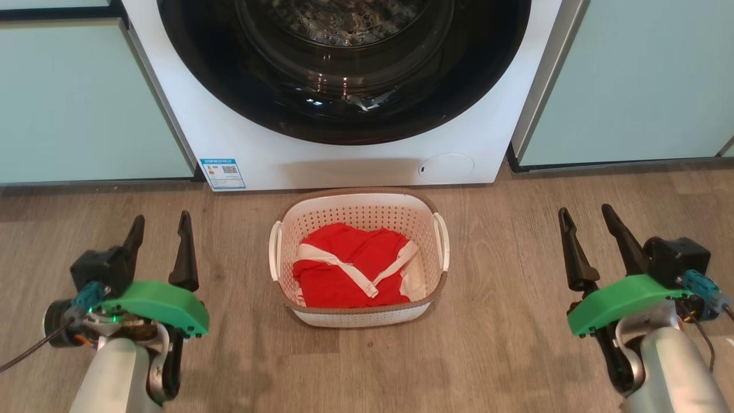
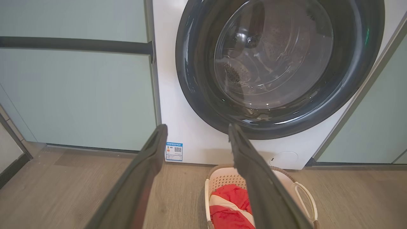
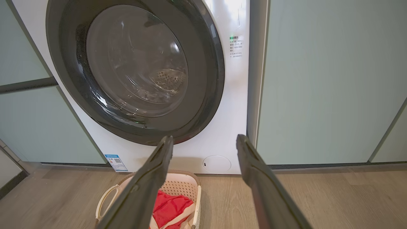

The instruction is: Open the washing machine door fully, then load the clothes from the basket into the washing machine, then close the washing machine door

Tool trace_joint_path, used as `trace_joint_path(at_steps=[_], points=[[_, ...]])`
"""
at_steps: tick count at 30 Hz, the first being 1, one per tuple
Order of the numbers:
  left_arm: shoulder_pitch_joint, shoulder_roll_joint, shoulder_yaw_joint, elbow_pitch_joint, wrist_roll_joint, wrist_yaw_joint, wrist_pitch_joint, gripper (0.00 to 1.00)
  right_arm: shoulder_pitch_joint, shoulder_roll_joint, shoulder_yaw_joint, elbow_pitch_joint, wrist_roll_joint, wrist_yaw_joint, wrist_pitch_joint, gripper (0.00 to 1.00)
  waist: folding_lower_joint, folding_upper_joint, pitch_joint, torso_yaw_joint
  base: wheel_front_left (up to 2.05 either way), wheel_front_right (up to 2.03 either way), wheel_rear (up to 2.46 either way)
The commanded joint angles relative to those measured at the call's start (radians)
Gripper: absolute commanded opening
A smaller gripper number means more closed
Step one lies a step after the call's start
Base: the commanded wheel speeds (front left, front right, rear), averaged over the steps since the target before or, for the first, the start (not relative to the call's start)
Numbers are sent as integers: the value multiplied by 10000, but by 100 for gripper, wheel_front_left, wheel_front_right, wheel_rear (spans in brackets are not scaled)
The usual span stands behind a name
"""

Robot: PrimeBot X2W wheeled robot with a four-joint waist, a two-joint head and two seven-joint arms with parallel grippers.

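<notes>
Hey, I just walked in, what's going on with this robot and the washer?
Nothing is being handled yet. The washing machine has its door shut. The basket sits on the floor right in front of it, with the red clothes inside. The left gripper and right gripper hang on either side of the basket, both open, empty and touching nothing.

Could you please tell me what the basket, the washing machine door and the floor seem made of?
The basket: matte cream plastic, likely, given its moulded perforations. The washing machine door: glossy black rim around clear glass, judging by sharp reflections. The floor: wood-look planks with grain; real wood or laminate, unclear.
</notes>
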Motion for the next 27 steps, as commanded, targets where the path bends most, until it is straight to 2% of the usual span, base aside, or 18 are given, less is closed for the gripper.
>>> trace_joint_path(at_steps=[1, 11, 27], points=[[-635, 197, 301, -212, 361, 129, -174, 100, -440, -145, 253, -368, -339, -2, -165, 100, 0, 0, 9, 2, 0, 0, 0], [-831, 272, 267, -12, 1148, 264, -125, 100, -495, -124, 295, -467, -1039, -2, -478, 100, 0, 0, 28, 13, 0, 0, 0], [-794, 171, 433, -38, 445, 80, 8, 100, -370, -115, 197, -918, -521, -2, -345, 100, 0, 0, 14, 47, 0, 0, 0]])
